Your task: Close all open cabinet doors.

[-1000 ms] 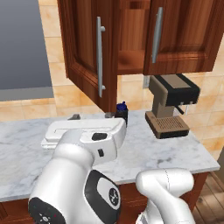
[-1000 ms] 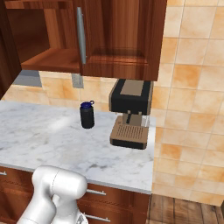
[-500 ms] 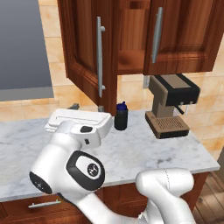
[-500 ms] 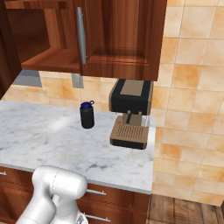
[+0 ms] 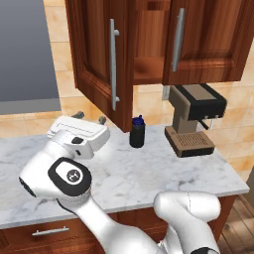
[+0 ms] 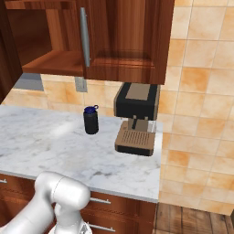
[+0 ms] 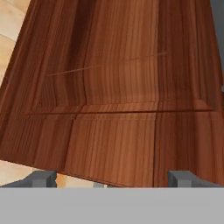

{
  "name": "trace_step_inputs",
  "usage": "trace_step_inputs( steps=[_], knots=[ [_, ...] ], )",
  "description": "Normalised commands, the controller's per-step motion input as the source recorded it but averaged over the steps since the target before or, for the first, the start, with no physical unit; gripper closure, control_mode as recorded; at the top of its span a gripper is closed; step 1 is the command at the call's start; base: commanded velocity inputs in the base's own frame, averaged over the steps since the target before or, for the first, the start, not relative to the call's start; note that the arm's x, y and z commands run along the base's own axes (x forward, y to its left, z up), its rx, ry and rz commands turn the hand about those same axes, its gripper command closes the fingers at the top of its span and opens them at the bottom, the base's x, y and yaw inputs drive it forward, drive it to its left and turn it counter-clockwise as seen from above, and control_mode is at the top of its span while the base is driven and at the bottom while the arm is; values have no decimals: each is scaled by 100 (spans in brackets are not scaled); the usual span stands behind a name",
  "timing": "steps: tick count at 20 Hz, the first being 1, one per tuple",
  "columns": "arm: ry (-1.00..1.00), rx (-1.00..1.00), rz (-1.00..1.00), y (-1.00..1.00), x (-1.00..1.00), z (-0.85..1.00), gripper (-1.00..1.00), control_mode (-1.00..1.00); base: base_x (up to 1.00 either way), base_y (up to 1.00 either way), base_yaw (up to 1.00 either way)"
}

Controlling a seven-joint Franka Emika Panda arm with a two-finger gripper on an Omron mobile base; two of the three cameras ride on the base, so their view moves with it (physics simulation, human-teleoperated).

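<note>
Left cabinet door (image 5: 99, 64) swung open above the marble bench (image 5: 149, 171), right cabinet door (image 5: 208, 39) shut, fingers (image 7: 41, 178) spread apart, empty, facing the open door's wooden panel (image 7: 113, 96), dark bottle (image 5: 137, 132) beside coffee machine (image 5: 191, 119)

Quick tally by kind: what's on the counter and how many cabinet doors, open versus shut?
Open cabinet doors: 1
Shut cabinet doors: 1
Coffee machines: 1
Dark bottles: 1
Total: 4

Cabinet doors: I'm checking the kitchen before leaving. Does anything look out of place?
Yes. The left cabinet door stands swung out over the counter, baring the shelf inside, while the right cabinet door is shut.
</note>
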Motion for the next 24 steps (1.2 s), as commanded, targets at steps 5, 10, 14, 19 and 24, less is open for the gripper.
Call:
trace_step_inputs(
  steps=[5, 10, 14, 19, 24],
  knots=[
    [-4, 0, -1, -18, 0, 0, -100, -100, 0, 0, 0],
    [-5, 1, 0, -38, 0, -1, -100, -100, 0, 0, 0],
    [0, 4, 0, -39, 0, 0, -100, -100, 0, 0, 0],
    [0, 5, 0, -35, 0, 7, -100, -100, 0, 0, 0],
    [2, 7, 0, -38, 0, 21, -100, -100, 0, 0, 0]
  ],
)
